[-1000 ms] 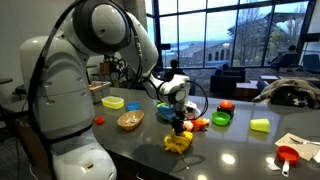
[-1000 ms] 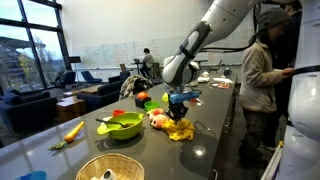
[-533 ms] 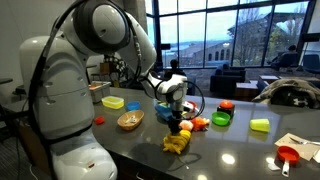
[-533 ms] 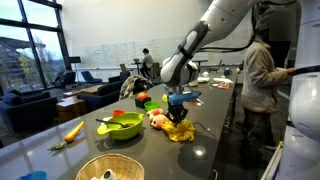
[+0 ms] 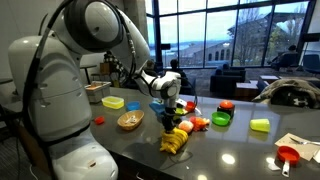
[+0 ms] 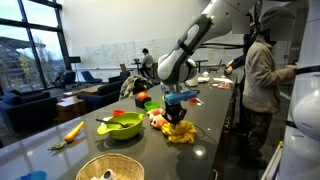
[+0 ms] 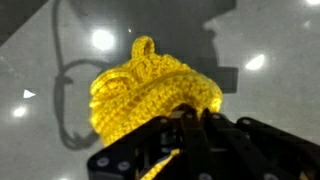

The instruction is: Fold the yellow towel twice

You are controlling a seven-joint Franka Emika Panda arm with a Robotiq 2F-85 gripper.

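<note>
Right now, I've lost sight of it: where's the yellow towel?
In both exterior views the yellow towel sits bunched on the counter under the gripper, near the green bowl.

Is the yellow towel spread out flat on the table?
No, the towel is bunched in a lumpy heap at the claw.

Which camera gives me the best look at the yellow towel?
The wrist view: the yellow towel sits in the middle of it, bunched, ribbed knit clear. Both exterior views show only a small yellow heap under the end effector.
</note>
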